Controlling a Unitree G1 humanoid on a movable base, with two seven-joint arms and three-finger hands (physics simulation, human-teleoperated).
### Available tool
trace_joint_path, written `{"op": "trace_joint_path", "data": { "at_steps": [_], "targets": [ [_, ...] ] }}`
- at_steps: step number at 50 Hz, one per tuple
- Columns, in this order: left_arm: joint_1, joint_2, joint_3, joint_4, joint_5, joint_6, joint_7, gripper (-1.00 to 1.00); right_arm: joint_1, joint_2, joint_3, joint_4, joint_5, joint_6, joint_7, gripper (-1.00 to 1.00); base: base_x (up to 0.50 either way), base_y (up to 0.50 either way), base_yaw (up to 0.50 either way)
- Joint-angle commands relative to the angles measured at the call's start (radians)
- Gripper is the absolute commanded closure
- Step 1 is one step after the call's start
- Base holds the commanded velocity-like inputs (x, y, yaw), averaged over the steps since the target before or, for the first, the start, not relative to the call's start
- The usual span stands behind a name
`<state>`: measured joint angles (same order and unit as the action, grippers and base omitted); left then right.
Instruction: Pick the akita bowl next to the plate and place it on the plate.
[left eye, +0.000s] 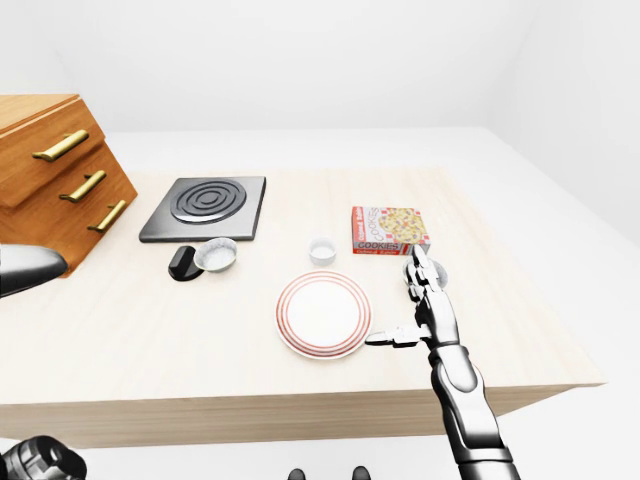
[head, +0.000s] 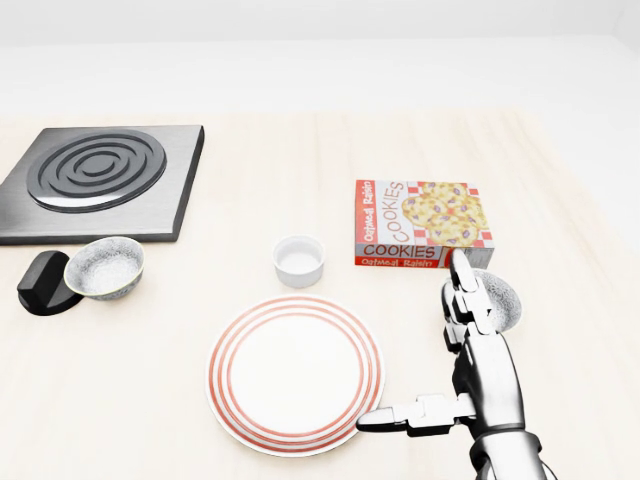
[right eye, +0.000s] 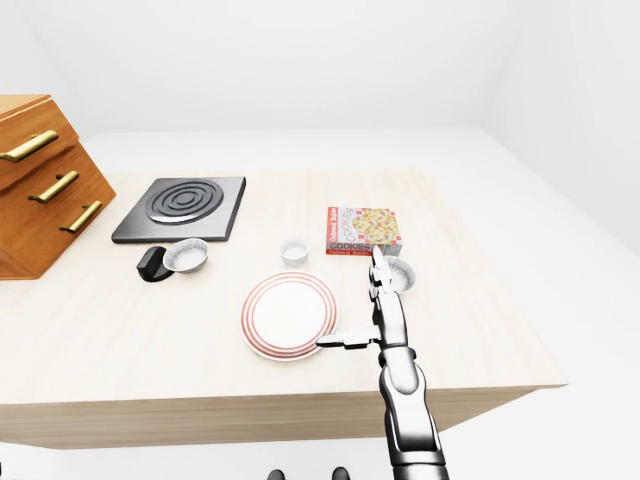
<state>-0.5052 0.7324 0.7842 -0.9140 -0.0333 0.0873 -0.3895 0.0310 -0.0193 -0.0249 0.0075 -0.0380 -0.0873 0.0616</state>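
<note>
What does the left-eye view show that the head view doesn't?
Only the left-eye view: the wooden drawer chest at left, the table's near edge, and a dark metallic shape at the left edge, probably the robot's own arm. Only the head view: nothing new, though the grey bowl behind the right hand is far plainer there. Both: burner, black block, left bowl, white cup, plate, cookie box, and the right hand's open fingers.
</note>
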Motion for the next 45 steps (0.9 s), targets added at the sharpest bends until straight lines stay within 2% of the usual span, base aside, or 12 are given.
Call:
{"op": "trace_joint_path", "data": {
  "at_steps": [1, 10, 11, 13, 14, 18, 22, 26, 32, 40, 43, 45],
  "targets": [
    [0.07, 0.233, 0.497, -0.071, 0.113, 0.0, -0.309, -1.0, 0.001, 0.0, 0.0, -0.008, 0.002, 0.0, 0.0, -1.0, 0.0, 0.0, 0.0],
    [0.213, 0.18, 0.786, 0.053, 0.179, 0.0, -0.309, -1.0, -0.002, 0.0, -0.001, 0.007, 0.0, 0.0, -0.001, -1.0, 0.0, 0.0, 0.0],
    [0.216, 0.179, 0.787, 0.055, 0.173, 0.0, -0.309, -1.0, -0.002, 0.0, -0.001, 0.007, 0.0, 0.0, -0.001, -1.0, 0.0, 0.0, 0.0],
    [0.264, 0.09, 0.787, 0.115, 0.149, 0.0, -0.309, -1.0, 0.0, 0.0, 0.0, 0.003, 0.0, 0.0, -0.001, -1.0, 0.0, 0.0, 0.0],
    [0.271, 0.084, 0.787, 0.118, 0.129, 0.0, -0.309, -1.0, 0.0, 0.0, 0.0, 0.002, 0.0, 0.0, -0.001, -1.0, 0.0, 0.0, 0.0],
    [0.359, -0.099, 0.787, 0.22, -0.043, 0.0, -0.309, -1.0, -0.003, -0.001, -0.001, 0.012, -0.003, 0.0, -0.004, -1.0, 0.0, 0.0, 0.0],
    [0.522, -0.254, 0.787, 0.345, -0.248, 0.0, -0.15, -1.0, -0.002, 0.0, 0.0, 0.012, -0.004, 0.0, -0.006, -1.0, 0.0, 0.0, 0.0],
    [0.673, -0.365, 0.787, 0.499, -0.413, 0.0, -0.016, -1.0, -0.02, 0.003, -0.001, 0.033, -0.031, 0.008, -0.044, -1.0, 0.0, 0.0, 0.0],
    [0.796, -0.42, 0.787, 0.66, -0.498, 0.0, 0.058, -1.0, -0.015, 0.003, 0.0, 0.007, -0.027, 0.035, -0.049, -1.0, 0.0, 0.0, 0.0],
    [0.834, -0.444, 0.731, 0.726, -0.523, 0.0, 0.096, -1.0, -0.007, 0.006, 0.0, -0.078, -0.094, 0.055, -0.129, -1.0, 0.0, 0.0, 0.0],
    [0.84, -0.444, 0.722, 0.726, -0.528, 0.0, 0.102, -1.0, 0.0, 0.008, 0.017, -0.14, -0.16, 0.087, -0.17, -1.0, 0.0, 0.0, 0.0],
    [0.84, -0.447, 0.713, 0.734, -0.525, 0.0, 0.102, -1.0, 0.015, 0.017, 0.021, -0.216, -0.126, 0.165, -0.134, -1.0, 0.0, 0.0, 0.0]
  ]
}}
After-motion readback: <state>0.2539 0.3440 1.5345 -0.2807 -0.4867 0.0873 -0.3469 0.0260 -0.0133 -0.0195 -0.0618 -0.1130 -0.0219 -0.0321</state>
